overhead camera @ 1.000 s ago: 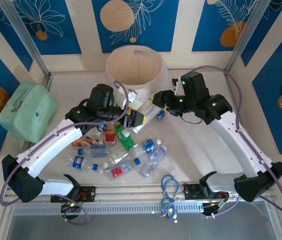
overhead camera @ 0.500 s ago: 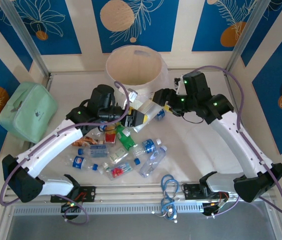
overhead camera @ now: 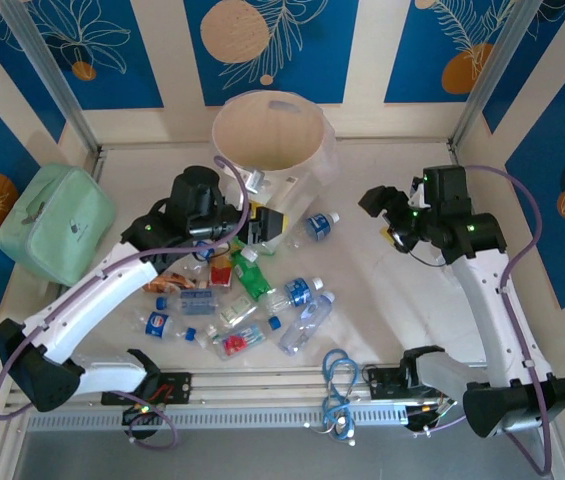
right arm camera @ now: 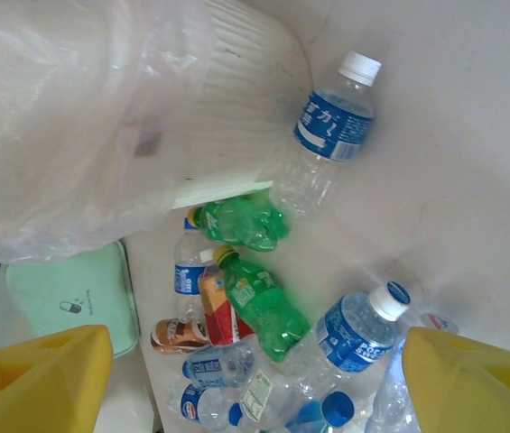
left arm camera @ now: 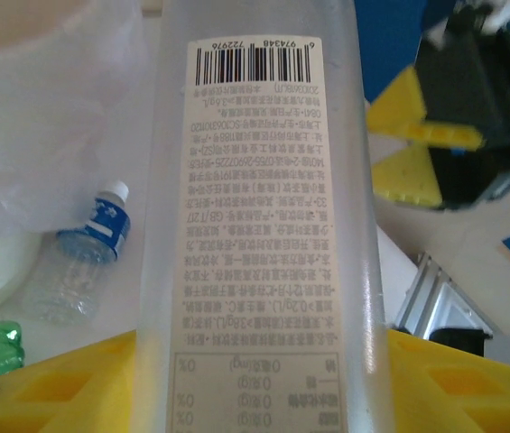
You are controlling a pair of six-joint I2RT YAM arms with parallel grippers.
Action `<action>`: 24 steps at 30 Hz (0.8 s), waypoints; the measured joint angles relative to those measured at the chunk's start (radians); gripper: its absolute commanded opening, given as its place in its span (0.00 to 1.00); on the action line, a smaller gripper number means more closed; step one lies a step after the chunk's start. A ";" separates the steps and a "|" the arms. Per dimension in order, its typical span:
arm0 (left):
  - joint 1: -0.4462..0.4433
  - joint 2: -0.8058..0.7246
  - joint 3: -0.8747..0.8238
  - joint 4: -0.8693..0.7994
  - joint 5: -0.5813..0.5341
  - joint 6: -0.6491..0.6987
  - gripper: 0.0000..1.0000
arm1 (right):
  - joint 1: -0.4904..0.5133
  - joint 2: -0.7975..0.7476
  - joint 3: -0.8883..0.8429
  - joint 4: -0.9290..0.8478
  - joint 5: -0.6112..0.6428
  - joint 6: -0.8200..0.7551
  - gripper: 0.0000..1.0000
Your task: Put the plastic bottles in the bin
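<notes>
My left gripper [overhead camera: 260,230] is shut on a clear plastic bottle [left arm camera: 255,225] with a cream printed label, and its yellow fingers [left arm camera: 47,379] press both sides. It holds the bottle up beside the cream-white bin [overhead camera: 302,170]. My right gripper [overhead camera: 387,205] stands open to the right of the bin with nothing between its fingers [right arm camera: 471,379]. A clear bottle [overhead camera: 317,225] with a blue label lies on the table by the bin [right arm camera: 236,90]. Several more bottles [overhead camera: 252,300], clear, green and red, lie in a heap in front.
A mint-green bag [overhead camera: 54,222] sits at the left wall. A blue cable coil [overhead camera: 337,385] lies by the near rail. The bin's clear liner [right arm camera: 65,153] hangs over its side. Bare table spreads between the right arm and the bottle heap.
My right gripper has opened and let go of the cream-labelled bottle. That arm has drawn back to the right. The left gripper keeps its bottle.
</notes>
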 measured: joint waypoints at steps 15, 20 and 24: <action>0.095 0.354 0.737 -0.175 -0.330 -0.010 0.59 | -0.001 -0.027 -0.098 -0.005 -0.010 0.034 0.84; 0.151 0.523 0.918 -0.224 -0.341 -0.026 0.59 | -0.001 -0.066 -0.124 -0.014 -0.010 0.034 0.84; 0.183 0.609 0.976 -0.241 -0.348 -0.044 0.58 | -0.004 -0.080 -0.142 -0.023 -0.010 0.034 0.84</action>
